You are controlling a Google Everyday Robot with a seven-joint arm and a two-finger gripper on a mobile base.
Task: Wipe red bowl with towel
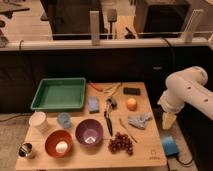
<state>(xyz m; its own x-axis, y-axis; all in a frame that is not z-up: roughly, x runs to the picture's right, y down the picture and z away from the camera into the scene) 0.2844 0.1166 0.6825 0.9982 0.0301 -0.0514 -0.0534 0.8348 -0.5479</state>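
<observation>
Off worktop (147, 150) edge, near towel (139, 120), claw (169, 120) hangs; open or closed, cannot tell. Step, likely: reaching for towel. Next: grasp it, carry across to red bowl (58, 143).

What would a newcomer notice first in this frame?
The white robot arm stands out at the right, its gripper hanging just off the wooden table's right edge, near the crumpled towel. Next come the green tray at the back left, and the red bowl and purple bowl side by side at the front.
</observation>
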